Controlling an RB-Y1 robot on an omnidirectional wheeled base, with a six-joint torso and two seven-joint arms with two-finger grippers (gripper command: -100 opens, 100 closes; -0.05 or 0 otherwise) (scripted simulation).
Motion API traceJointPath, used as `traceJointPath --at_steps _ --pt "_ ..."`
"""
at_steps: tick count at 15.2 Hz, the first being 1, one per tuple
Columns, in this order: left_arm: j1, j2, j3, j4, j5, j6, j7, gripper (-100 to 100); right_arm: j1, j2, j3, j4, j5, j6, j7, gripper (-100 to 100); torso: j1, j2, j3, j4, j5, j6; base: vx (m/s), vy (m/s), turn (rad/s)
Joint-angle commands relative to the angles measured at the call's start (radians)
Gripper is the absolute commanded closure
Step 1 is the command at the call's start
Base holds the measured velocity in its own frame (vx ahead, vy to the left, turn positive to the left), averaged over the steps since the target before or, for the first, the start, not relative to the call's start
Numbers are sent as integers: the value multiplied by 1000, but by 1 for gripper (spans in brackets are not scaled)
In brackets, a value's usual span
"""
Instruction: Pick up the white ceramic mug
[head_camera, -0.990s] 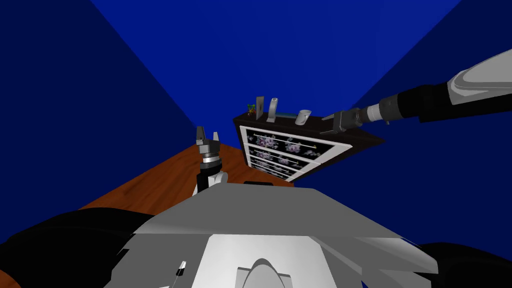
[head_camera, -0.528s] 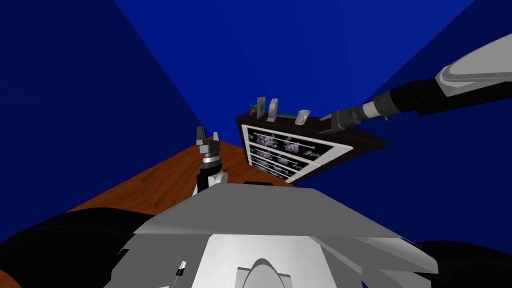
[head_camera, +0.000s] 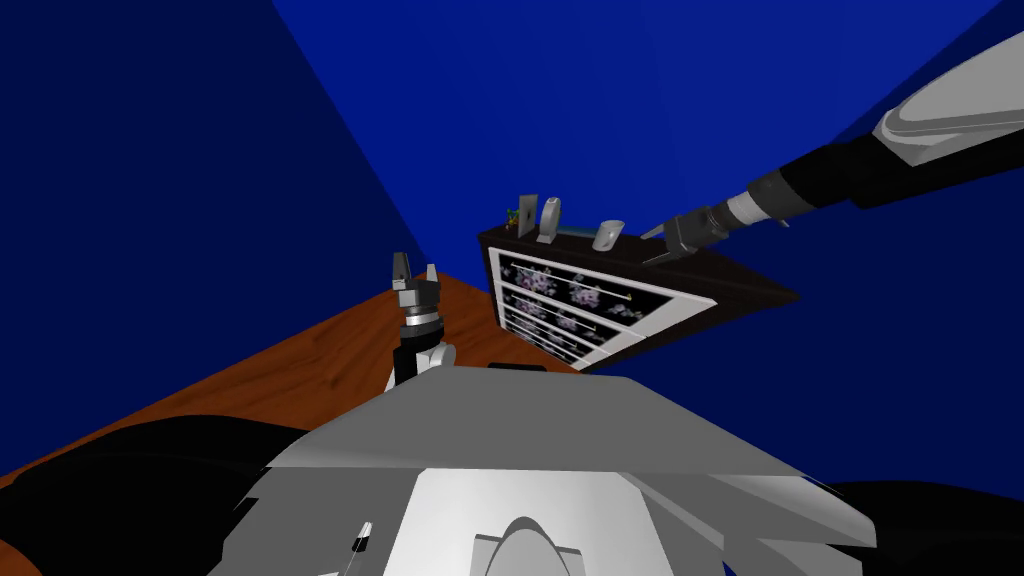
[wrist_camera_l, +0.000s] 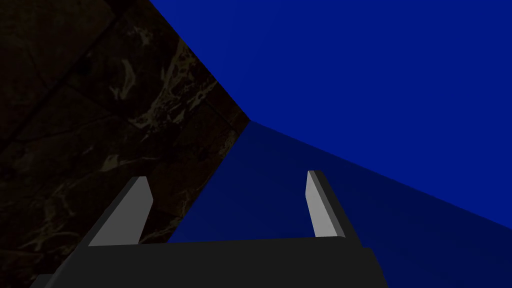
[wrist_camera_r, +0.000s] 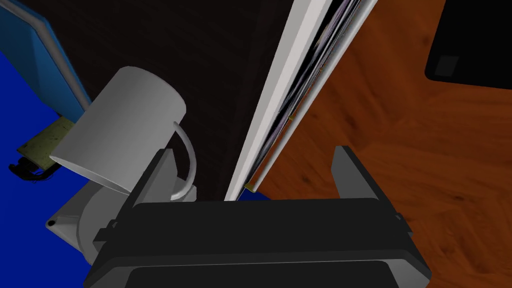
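Observation:
The pale grey-white mug (head_camera: 607, 234) stands on the dark top of a dresser (head_camera: 690, 268), near the front edge. In the right wrist view the mug's body sits just outside one of my fingers (wrist_camera_r: 160, 172), with its handle (wrist_camera_r: 186, 150) turned toward that finger. My right gripper (wrist_camera_r: 255, 170) is open, and between its fingers show the mug's handle, part of the dresser's dark top, its front edge and the floor. From the head, the right gripper (head_camera: 652, 248) hangs beside the mug, a short way off. My left gripper (head_camera: 415, 268) is raised in front of my chest, open and empty (wrist_camera_l: 222, 207).
The dresser top (wrist_camera_r: 225, 70) also bears a grey arched piece (head_camera: 548, 219), a flat upright panel (head_camera: 527, 215), a small plant (head_camera: 512, 215) and a blue slab (wrist_camera_r: 40, 60). White-framed floral drawers (head_camera: 570, 300) face me. Wooden floor (head_camera: 330, 350) lies between blue walls (head_camera: 600, 90).
My head view has swung, so the walls and dresser have shifted a little. The right forearm has risen slightly while its gripper keeps beside the mug. The left arm has not moved.

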Motion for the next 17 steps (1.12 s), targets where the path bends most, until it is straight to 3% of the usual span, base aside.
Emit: traceJointPath --at_steps 1,2,3,4,5,6,8,9,11,12,14,15,17 --pt "0 0 0 0 0 0 0 0 -46 -23 50 21 -8 -23 -8 -100 0 0 0 0 0 0 -22 -68 191" --pt "0 0 0 0 0 0 0 0 -46 -23 53 21 -8 -23 -8 -100 0 0 0 0 0 0 -16 -48 82" --pt "0 0 0 0 0 0 0 0 -85 -56 88 52 -19 -52 -16 -100 1 -1 0 0 0 1 -23 -41 188" --pt "0 0 0 0 0 0 0 0 -98 -56 109 52 -19 -52 -16 -100 2 -1 0 0 0 0 -29 -48 204" --pt "0 0 0 0 0 0 0 0 -98 -56 110 52 -19 -52 -16 -100 2 -1 0 0 0 0 -19 -40 69" --pt "0 0 0 0 0 0 0 0 -138 -88 147 84 -32 -80 -24 -100 2 -1 0 0 0 1 -16 -42 145" --pt "0 0 0 0 0 0 0 0 -150 -88 168 84 -32 -80 -24 -100 2 -1 -1 0 0 0 -12 -45 151" --pt "0 0 0 0 0 0 0 0 -188 -118 204 115 -45 -109 -31 -100 2 -1 -1 0 0 1 -4 -36 221" --pt "0 0 0 0 0 0 0 0 -201 -118 226 115 -45 -109 -31 -100 2 -2 -1 -1 1 0 -4 -40 146" --pt "0 0 0 0 0 0 0 0 -241 -148 262 147 -59 -136 -38 -100 2 -2 -1 0 0 1 0 -40 154" --pt "0 0 0 0 0 0 0 0 -250 -148 284 147 -59 -136 -38 -100 2 -3 -2 -1 1 0 0 -38 158" --pt "0 0 0 0 0 0 0 0 -285 -177 319 177 -74 -163 -44 -100 3 -3 -2 -1 0 1 3 -38 152" --pt "0 0 0 0 0 0 0 0 -299 -177 343 177 -74 -163 -44 -100 3 -3 -2 -1 1 0 11 -34 154"
